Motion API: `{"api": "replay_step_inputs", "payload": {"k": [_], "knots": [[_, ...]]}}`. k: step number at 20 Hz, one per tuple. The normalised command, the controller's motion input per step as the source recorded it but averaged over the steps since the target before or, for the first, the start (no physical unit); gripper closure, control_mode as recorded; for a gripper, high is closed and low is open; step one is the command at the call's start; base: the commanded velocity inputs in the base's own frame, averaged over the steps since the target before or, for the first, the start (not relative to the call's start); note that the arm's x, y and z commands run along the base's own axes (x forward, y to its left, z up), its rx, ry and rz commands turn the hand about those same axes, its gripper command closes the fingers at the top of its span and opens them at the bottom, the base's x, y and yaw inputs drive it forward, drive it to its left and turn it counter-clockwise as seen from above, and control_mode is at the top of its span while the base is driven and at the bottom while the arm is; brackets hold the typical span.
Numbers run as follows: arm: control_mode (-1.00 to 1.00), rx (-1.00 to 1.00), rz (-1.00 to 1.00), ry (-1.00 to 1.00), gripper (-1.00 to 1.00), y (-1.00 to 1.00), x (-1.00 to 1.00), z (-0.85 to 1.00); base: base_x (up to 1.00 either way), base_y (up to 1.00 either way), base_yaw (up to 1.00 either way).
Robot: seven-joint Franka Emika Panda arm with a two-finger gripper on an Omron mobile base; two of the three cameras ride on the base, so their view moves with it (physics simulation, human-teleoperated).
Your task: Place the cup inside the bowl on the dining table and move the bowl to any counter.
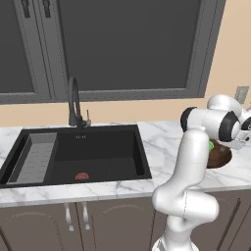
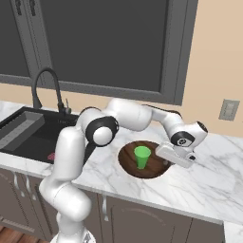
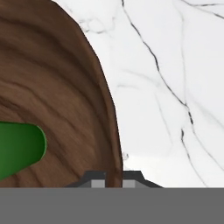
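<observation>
- The surface [image 2: 199, 185] is a white marble wall countertop with grey veins, running over grey-brown cabinets [image 1: 98, 220] and below dark window frames [image 2: 104, 42].
- A black sink [image 1: 83, 154] is set into the left part of the surface, with a grey ribbed insert at its left end and a dark curved faucet [image 1: 73, 103] behind it.
- The white arm [image 2: 128, 116] reaches from the near left across to the right, over the marble just right of the sink.
- The bowl [image 2: 129, 159], wide, shallow and dark brown, sits on the surface to the right of the sink, near the front edge.
- The cup [image 2: 142, 156], small and bright green, stands upright inside the bowl, about at its middle.
- The gripper [image 3: 113, 180] is at the bowl's right rim; in the hand view one finger tip sits on each side of the brown wall, clamped on the rim.
- A wall socket [image 2: 229, 109] sits on the beige wall at the far right.
</observation>
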Motion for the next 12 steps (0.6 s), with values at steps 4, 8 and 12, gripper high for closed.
{"api": "replay_step_inputs", "payload": {"k": [4,8,12], "knots": [[-1.00,0.00,-0.01,-0.01,1.00,0.00,-0.08,0.00,0.00,0.00,0.00],[-1.00,0.00,-0.01,0.00,-1.00,0.00,-0.01,0.00,0.00,0.00,0.00],[-1.00,0.00,-0.01,0.00,-1.00,0.00,-0.01,0.00,0.00,0.00,0.00]]}}
